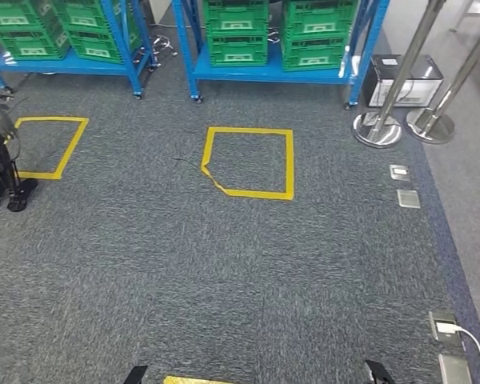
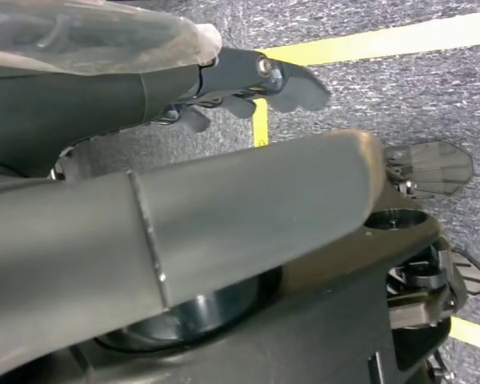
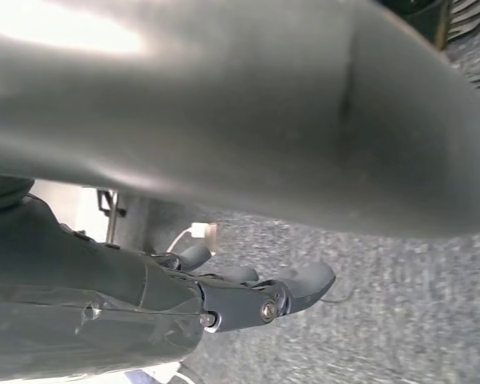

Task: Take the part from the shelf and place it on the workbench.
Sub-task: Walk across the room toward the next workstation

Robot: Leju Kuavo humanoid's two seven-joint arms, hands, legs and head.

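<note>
Grey carpet (image 1: 165, 272) covers the floor across most of the head view. Two blue shelves stand along the top of the frame: one shelf (image 1: 74, 64) at the upper left, the other shelf (image 1: 274, 74) at upper centre. Both carry green crates (image 1: 238, 32) on their lowest level; what lies inside the crates is too small to tell, so the part itself cannot be picked out. A square of yellow tape (image 1: 250, 162) is stuck to the carpet at the centre of the frame, in front of the centre shelf, and a second yellow square (image 1: 50, 148) lies at the left. Two shiny metal posts (image 1: 379, 128) with round bases stand at the upper right, beside a grey box (image 1: 403, 80). Small metal floor plates (image 1: 408, 198) sit along the right edge.

High above the carpet in the left wrist view, the left hand (image 2: 238, 88) holds nothing; its dark fingers (image 2: 292, 84) reach out loosely, apart from one another. In the right wrist view the right hand (image 3: 243, 296) likewise holds nothing, its fingers (image 3: 304, 284) stretched out and slightly spread.
</note>
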